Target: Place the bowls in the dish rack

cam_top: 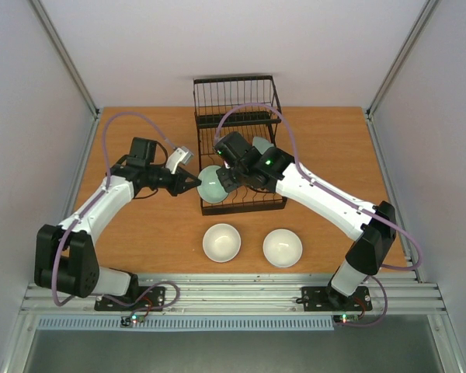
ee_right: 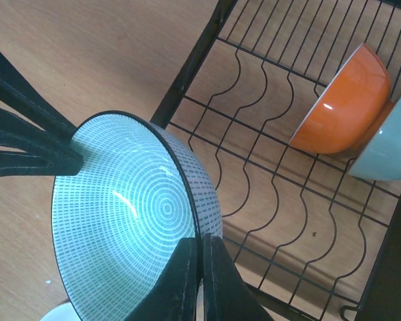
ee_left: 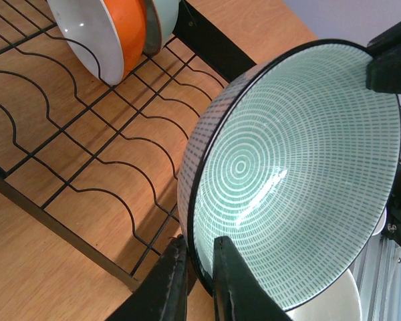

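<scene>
The patterned bowl [cam_top: 210, 183] hangs on edge over the front-left corner of the dish rack [cam_top: 237, 93], and both arms have hold of it. The left tool [ee_left: 200, 253] is clamped on the rim, one finger inside and one outside. The right tool [ee_right: 200, 244] is pinched tight on the rim at the opposite side.

With two grips on one ceramic rim, the step in hand looks like a handover or a joint placement. I judge it safest for only one arm to move at a time. One tool should let go fully and back off clear of the rim before the other carries the bowl in. The bowl should then go further into the rack, tilted on edge, and come down until its rim seats in a dip of the wavy wires before the grip opens.

Deeper in the rack an orange bowl [ee_right: 347, 100] leans on edge against a pale mint bowl [ee_right: 391, 150], and the two touch. Free slots lie between them and the rack's front edge, so there is room, though the black front bar must be cleared. I cannot tell from these views whether the patterned bowl's lower edge touches the wires. Two white bowls [cam_top: 221, 242] sit side by side on the counter [cam_top: 140, 132] just in front of the rack.
</scene>
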### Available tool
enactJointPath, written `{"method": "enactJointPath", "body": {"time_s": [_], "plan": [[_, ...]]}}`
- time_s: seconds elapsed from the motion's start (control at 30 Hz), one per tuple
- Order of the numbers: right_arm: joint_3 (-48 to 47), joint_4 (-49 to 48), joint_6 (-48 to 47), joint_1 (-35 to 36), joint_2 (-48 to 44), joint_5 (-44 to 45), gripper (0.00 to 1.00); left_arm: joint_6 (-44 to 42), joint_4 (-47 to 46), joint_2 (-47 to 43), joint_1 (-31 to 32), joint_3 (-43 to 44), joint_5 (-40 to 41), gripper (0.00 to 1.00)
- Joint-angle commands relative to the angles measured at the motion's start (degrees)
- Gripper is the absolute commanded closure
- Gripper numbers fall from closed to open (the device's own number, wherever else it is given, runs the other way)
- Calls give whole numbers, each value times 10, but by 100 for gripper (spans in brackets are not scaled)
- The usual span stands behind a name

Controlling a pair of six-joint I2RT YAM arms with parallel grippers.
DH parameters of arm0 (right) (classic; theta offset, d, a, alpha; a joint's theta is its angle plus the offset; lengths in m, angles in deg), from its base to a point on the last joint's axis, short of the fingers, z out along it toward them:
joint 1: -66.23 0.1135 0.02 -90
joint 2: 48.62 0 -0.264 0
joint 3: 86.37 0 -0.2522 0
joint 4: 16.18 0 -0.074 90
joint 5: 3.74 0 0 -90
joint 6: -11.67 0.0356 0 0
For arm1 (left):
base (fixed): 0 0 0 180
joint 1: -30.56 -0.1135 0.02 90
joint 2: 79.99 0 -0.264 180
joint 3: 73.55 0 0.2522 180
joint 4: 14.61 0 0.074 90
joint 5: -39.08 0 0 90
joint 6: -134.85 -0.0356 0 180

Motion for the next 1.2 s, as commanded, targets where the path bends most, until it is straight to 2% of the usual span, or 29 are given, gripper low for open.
{"method": "enactJointPath", "body": {"time_s": [0.0, 0.5, 0.93, 1.03, 1.17], "plan": [[-11, -70, -5, 4, 4, -23, 99, -17, 7, 9, 10, 23, -47, 99], [-1, -85, -19, 9, 13, -56, 99, -3, 18, 56, 10, 42, -69, 100], [13, -93, -14, 9, 12, -39, 96, 17, -27, 62, 4, 24, -101, 100], [18, -95, -13, 9, 10, -30, 93, 25, -45, 61, -3, 15, -126, 100], [27, -102, -12, 9, 4, -18, 85, 37, -68, 62, -22, 4, -167, 100]]}}
